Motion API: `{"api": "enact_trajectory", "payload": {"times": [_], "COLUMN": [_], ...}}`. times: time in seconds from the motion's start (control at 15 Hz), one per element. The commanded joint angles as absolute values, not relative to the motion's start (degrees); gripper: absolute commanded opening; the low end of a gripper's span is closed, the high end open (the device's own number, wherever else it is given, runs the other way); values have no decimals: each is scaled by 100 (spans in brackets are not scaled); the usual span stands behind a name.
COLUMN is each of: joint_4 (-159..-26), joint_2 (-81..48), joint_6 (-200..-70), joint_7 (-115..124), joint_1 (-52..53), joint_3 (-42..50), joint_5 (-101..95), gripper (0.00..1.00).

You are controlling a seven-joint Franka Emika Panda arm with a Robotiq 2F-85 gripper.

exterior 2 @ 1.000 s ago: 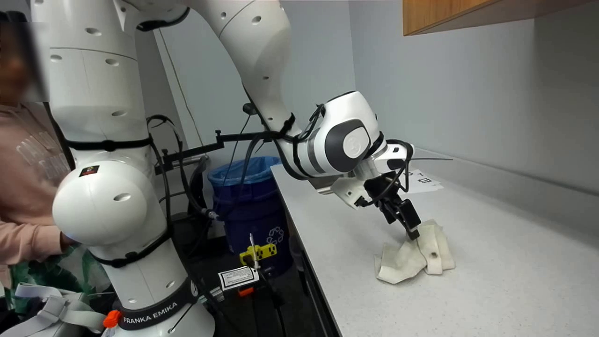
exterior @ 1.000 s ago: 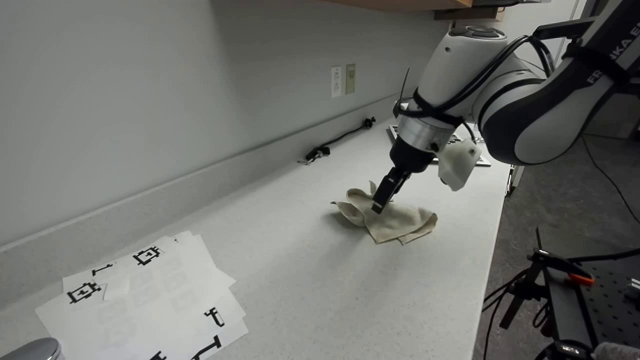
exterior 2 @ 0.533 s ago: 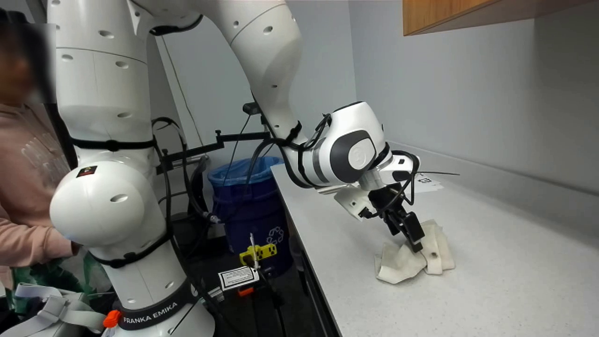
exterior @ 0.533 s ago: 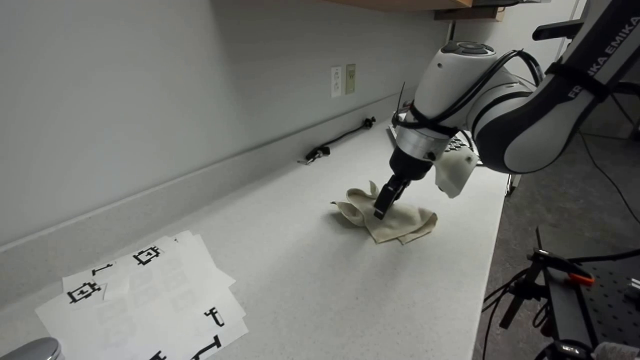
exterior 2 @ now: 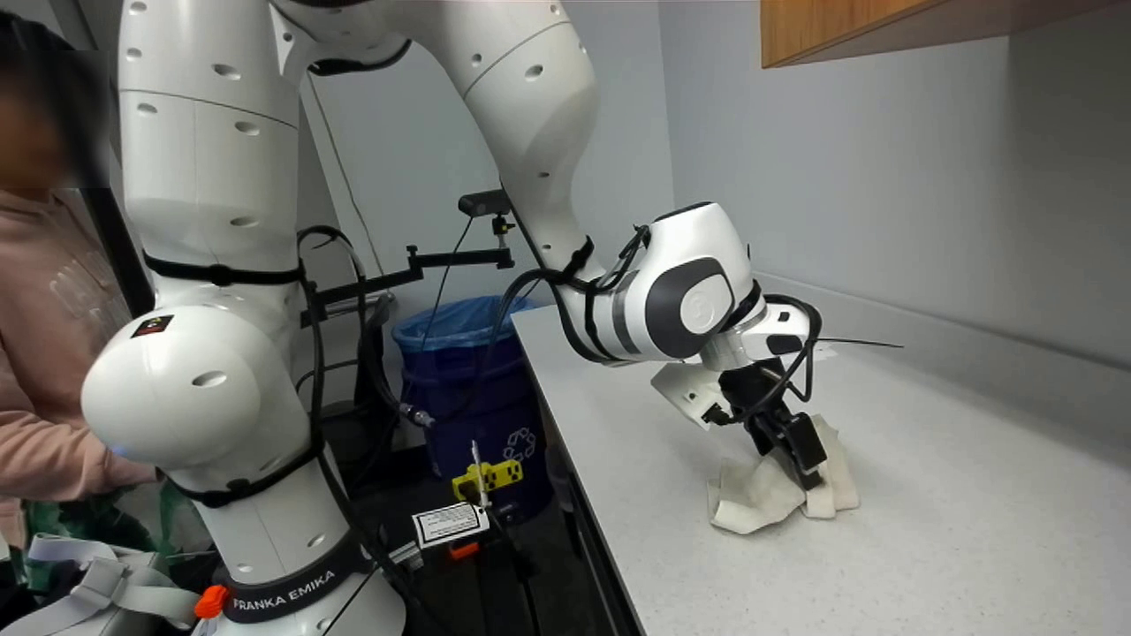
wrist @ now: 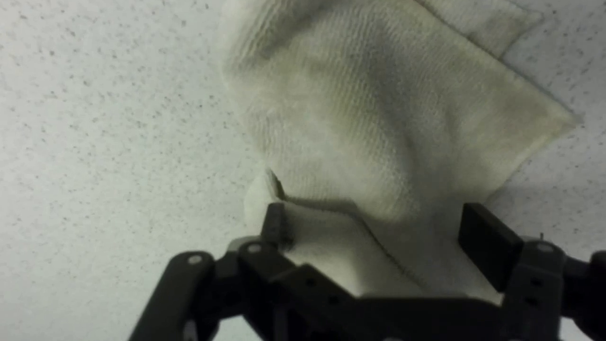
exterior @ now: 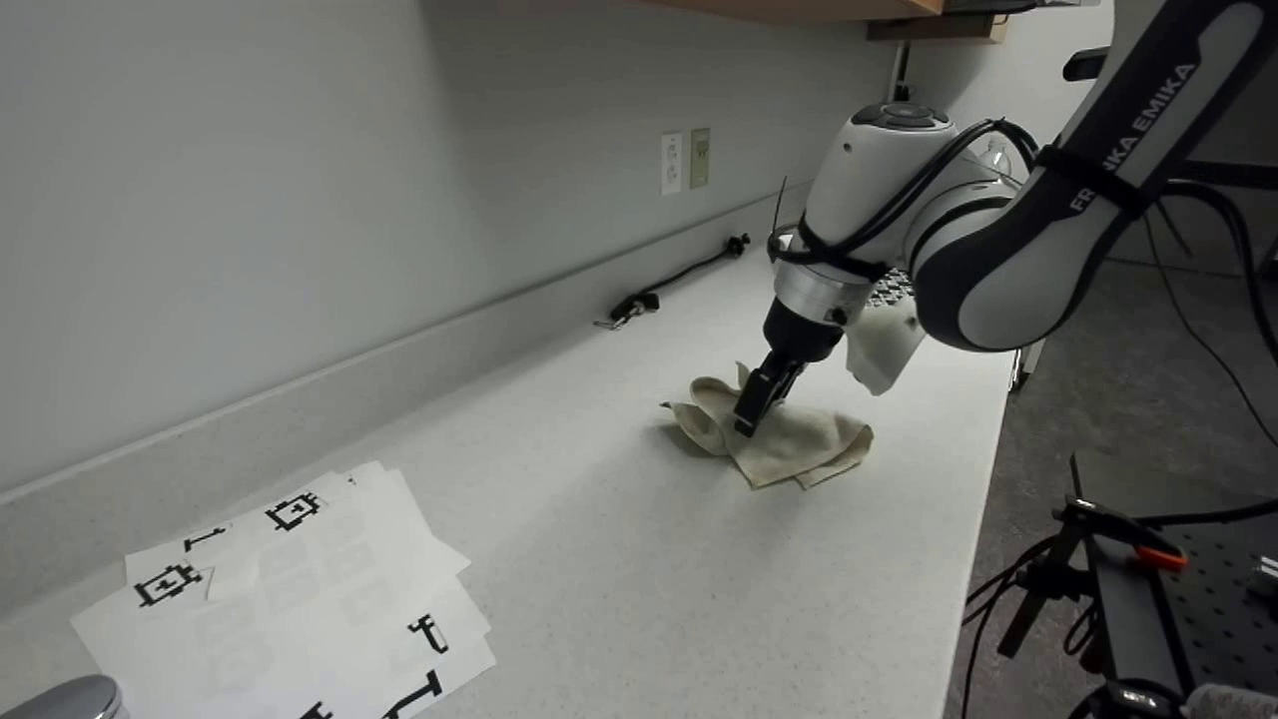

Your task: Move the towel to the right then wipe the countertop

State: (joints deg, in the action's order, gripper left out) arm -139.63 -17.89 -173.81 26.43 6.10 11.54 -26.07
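A crumpled beige towel (exterior: 799,444) lies on the pale speckled countertop (exterior: 639,589). It shows in both exterior views (exterior 2: 758,496) and fills the middle of the wrist view (wrist: 331,118), with a fold running between the fingers. My black gripper (exterior: 749,421) points down at a tilt over the towel. Its fingertips are low at the towel in both exterior views (exterior 2: 808,477); I cannot tell if they touch it. In the wrist view my gripper (wrist: 376,227) is open, fingers wide apart, with towel cloth below and between them. The fingers hide part of the towel.
White paper sheets (exterior: 300,589) with black markings lie on the counter. A black cable (exterior: 689,270) lies along the wall. A keyboard-like object (exterior: 892,288) is behind the arm. A cabinet (exterior 2: 884,31) hangs above. A blue bin (exterior 2: 468,380) and a person (exterior 2: 53,353) are beside the counter.
My gripper has come down closer to the towel, then shifted sideways toward the wall. The towel lies practically as before. The gripper has stayed clear of closing on anything visible.
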Motion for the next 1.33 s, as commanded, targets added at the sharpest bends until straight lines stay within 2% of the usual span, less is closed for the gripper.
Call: {"api": "enact_trajectory", "payload": {"times": [0.0, 0.53, 0.67, 1.27], "joint_4": [-13714, -13497, -13443, -12865], "joint_2": [-2056, -2142, -2148, -2619], "joint_6": [-17510, -17437, -17417, -17349], "joint_7": [2371, 2434, 2460, 2325], "joint_1": [318, 181, 199, 186], "joint_3": [839, 681, 687, 175], "joint_5": [-2403, -2409, -2408, -2366], "gripper": [64, 3, 0, 2]}}
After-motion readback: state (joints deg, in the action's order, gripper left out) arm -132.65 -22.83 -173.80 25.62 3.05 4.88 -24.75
